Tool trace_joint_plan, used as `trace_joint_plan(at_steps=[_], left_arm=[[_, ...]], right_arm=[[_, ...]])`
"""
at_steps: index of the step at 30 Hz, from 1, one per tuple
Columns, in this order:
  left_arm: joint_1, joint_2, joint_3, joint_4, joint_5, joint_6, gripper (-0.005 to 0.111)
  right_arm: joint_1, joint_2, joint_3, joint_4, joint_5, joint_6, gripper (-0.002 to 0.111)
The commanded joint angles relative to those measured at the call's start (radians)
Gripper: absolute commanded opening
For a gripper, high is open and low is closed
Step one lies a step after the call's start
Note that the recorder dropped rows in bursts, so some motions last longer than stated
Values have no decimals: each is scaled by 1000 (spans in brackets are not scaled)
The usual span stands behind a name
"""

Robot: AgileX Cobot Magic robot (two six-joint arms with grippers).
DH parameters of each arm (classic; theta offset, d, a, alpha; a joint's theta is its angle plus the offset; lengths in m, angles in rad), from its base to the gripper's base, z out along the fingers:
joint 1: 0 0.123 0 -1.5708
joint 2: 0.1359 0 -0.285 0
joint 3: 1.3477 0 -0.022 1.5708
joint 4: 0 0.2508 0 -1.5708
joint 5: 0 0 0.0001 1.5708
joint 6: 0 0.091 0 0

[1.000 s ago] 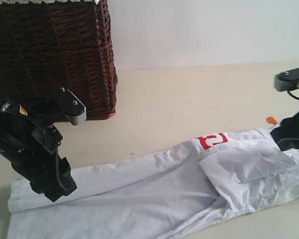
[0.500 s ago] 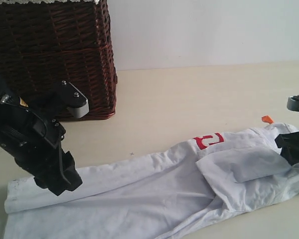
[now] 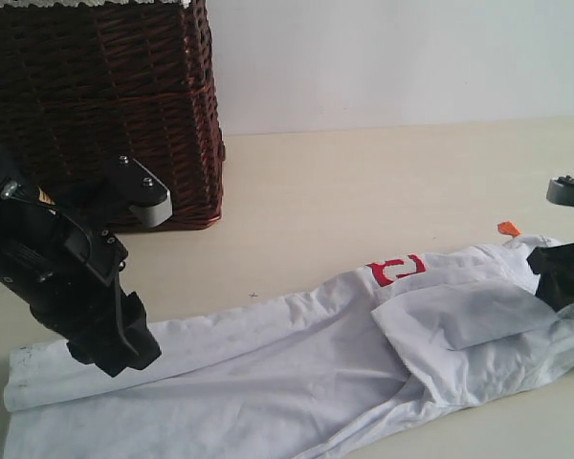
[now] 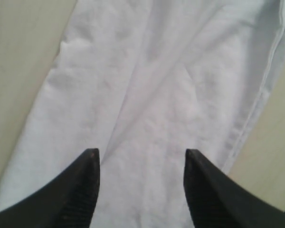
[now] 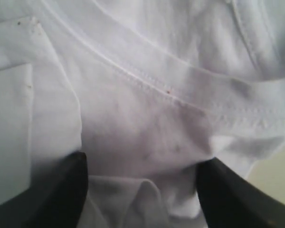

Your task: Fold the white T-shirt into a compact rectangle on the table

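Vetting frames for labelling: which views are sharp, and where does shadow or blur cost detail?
Exterior view: even light, the white T-shirt slightly washed out. Left wrist view: cloth folds fairly crisp. Right wrist view: softer focus, grey shadow on the cloth between blurred fingers.
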State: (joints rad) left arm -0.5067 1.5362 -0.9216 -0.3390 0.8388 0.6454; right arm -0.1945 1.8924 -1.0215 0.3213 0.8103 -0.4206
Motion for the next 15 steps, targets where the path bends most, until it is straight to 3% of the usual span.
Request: trace_joint_plan(at_steps=[1, 6, 15], left_arm=[[-4, -9, -6, -9, 4, 5, 53], [-4, -9, -6, -13, 5, 4, 53], [-4, -9, -6, -28, 14, 5, 53]], right_arm=[[2, -76, -43, -58, -34, 27, 66], [0, -63, -43, -258, -89, 257, 72], [0, 109, -64, -103, -30, 126, 72]])
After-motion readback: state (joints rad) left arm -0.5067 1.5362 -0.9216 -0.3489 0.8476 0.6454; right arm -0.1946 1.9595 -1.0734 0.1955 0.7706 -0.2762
